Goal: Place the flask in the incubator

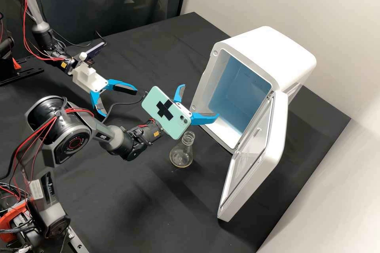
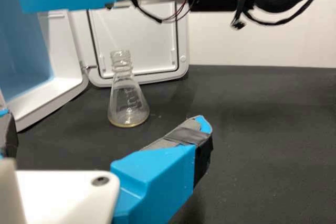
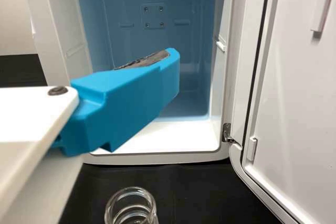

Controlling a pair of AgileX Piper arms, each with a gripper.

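A clear, empty conical flask [image 1: 182, 151] stands upright on the black bench just in front of the white incubator [image 1: 277, 59]. The incubator's door [image 1: 257, 154] hangs open and shows a blue inside. My right gripper [image 1: 200, 101] is open above the flask, at the incubator's opening. In the right wrist view one blue finger [image 3: 131, 93] reaches toward the blue chamber [image 3: 152, 24], with the flask mouth [image 3: 130, 207] below. My left gripper [image 1: 120, 102] is open, farther back to the left. Its wrist view shows the flask [image 2: 127, 95] ahead, beyond its finger [image 2: 173, 156].
A mint-green phone [image 1: 166, 112] is mounted on the right arm's wrist. Red cables run along both arms at the left. A black curtain hangs behind the bench, and a white wall stands at the right. The bench's right edge lies close behind the incubator.
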